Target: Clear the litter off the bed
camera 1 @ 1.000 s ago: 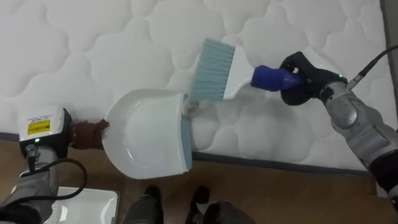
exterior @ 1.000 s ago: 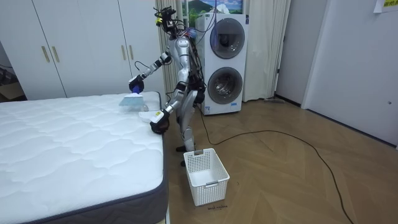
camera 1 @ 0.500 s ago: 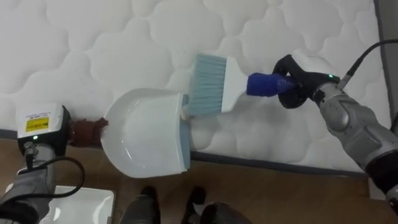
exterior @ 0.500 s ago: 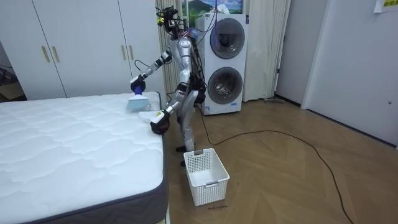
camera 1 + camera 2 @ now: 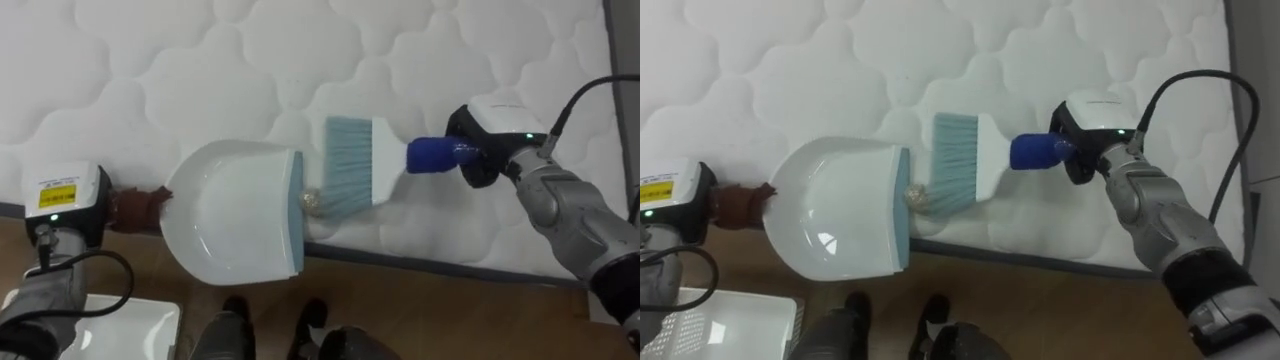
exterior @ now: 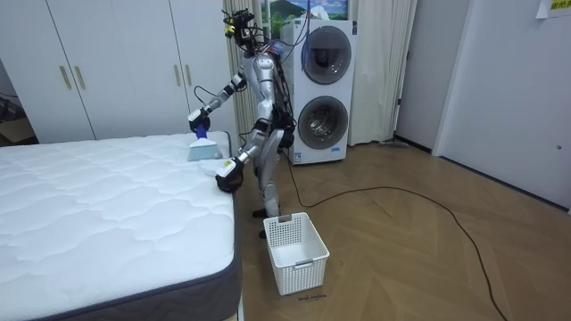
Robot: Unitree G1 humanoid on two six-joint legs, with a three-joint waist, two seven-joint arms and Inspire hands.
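Observation:
A white dustpan (image 5: 235,225) with a grey-blue lip lies at the near edge of the white quilted mattress (image 5: 200,70), its mouth facing right. My left hand (image 5: 65,205) is shut on its brown handle (image 5: 135,208). A hand brush (image 5: 350,180) with pale blue bristles rests on the mattress just right of the lip. My right hand (image 5: 485,150) is shut on the brush's blue grip (image 5: 430,155). A small crumpled wad (image 5: 312,201) sits between bristles and lip. In the room view I stand at the bed's corner with the brush (image 6: 200,147) on the mattress.
A white slatted basket (image 6: 295,252) stands on the wooden floor beside my feet, its rim (image 5: 130,325) at the lower left of the left eye view. Stacked washing machines (image 6: 323,89) and white wardrobes (image 6: 107,62) line the wall behind. A dark cable (image 6: 401,192) crosses the floor.
The brush has come down towards the bed's near edge and a little right, off the pan's lip. The crumpled wad now shows at the lip. The dustpan has stayed put.

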